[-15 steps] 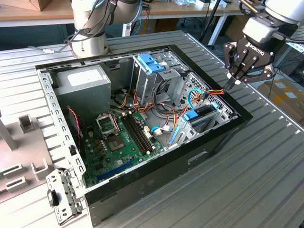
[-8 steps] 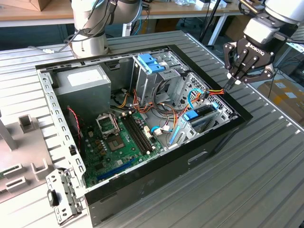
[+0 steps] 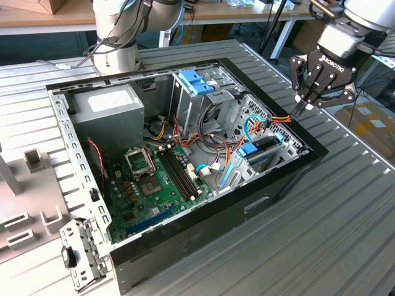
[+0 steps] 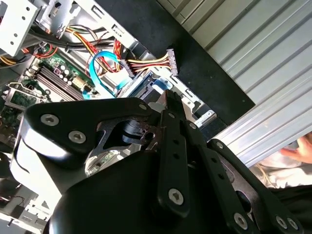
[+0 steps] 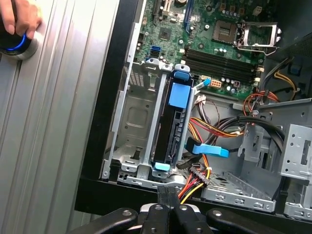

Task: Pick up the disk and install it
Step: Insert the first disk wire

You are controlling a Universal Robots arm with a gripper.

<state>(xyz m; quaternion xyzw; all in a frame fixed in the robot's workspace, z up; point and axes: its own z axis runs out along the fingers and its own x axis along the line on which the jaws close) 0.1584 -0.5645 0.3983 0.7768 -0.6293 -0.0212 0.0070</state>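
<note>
The disk (image 5: 171,130) stands on edge in a slot of the metal bay (image 5: 127,117), a dark slab with blue plastic clips (image 5: 178,92) at its ends, inside the open black case (image 3: 203,219). Red, yellow and black cables (image 5: 214,127) trail just beside it, and the green motherboard (image 5: 209,29) lies further in.

The claw (image 3: 300,106) hangs above the case rim nearest the bay, on the exterior view's right, apart from the disk. Its black fingers are pinched together with nothing between them, tips pointing down and slightly inward at the case. In the first wrist view the closed tips (image 5: 168,199) sit over the rim just past the disk's end. The arm's (image 3: 117,37) grey base stands behind the case.

The case rests on a counter (image 3: 345,209) of ribbed grey metal slats. In the first wrist view a hand (image 5: 17,17) rests on a round blue-ringed button (image 5: 17,48) on the counter.
</note>
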